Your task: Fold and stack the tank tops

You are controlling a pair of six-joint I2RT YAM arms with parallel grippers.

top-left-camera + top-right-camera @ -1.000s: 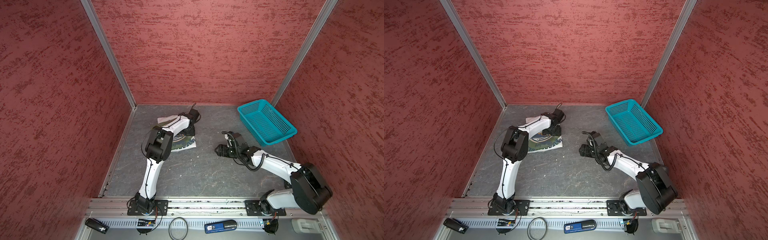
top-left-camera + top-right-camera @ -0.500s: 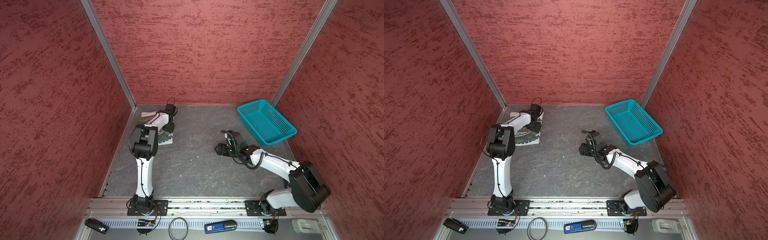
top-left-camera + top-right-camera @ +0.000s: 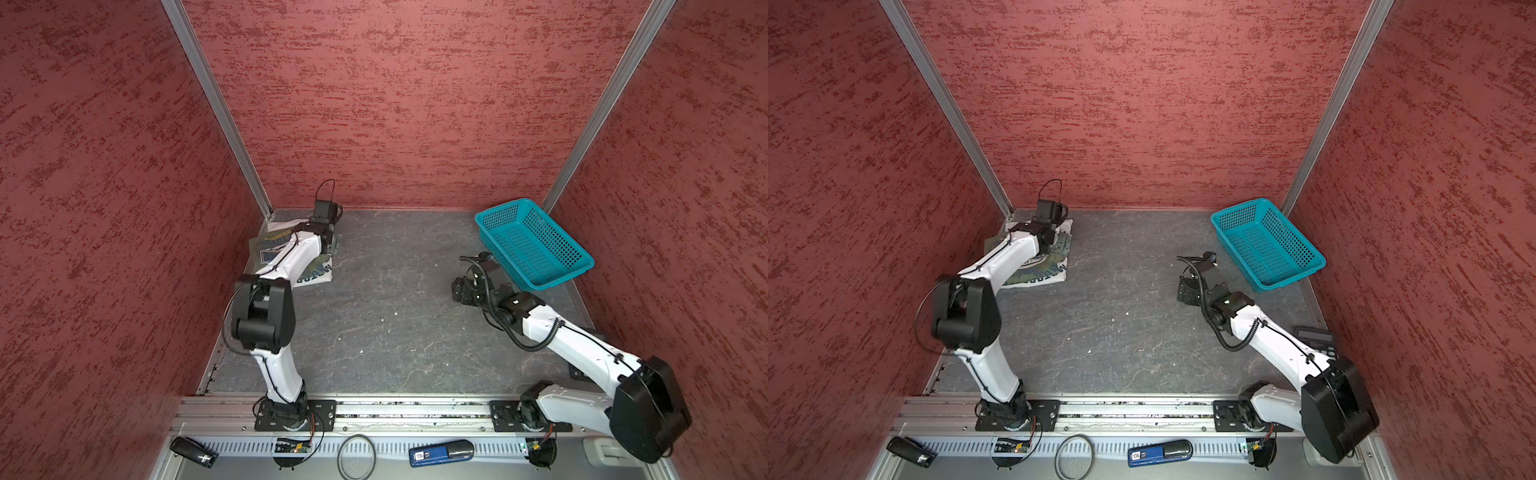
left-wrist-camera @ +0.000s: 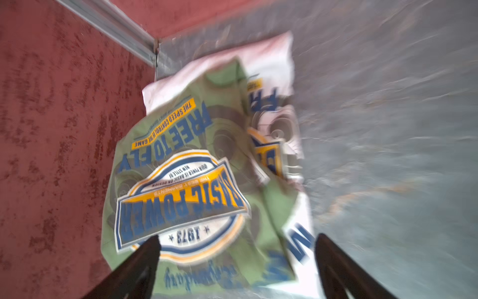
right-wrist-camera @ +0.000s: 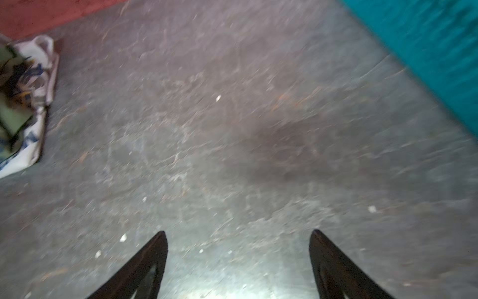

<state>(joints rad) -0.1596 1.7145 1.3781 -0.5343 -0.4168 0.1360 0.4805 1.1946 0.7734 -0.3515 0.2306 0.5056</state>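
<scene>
Tank tops [image 4: 196, 165] lie stacked, olive over white (left gripper [image 4: 237, 236] gaping above).

This is a robotics lab test cell. Three red textured walls [image 3: 374, 104] box in a grey, stone-look counter [image 3: 395, 324], and bare aluminium posts [image 3: 216, 112] join them at the far corners. Two white-and-black machines, the left arm [image 3: 286, 266] and the right arm [image 3: 582, 349], are bolted to an aluminium rail [image 3: 395, 409] along the near edge. Nearer still, a slotted cable tray [image 3: 245, 448] carries a small circuit board [image 3: 291, 446], a loose cable loop [image 3: 356, 435] and a blue handheld device [image 3: 440, 453].
</scene>
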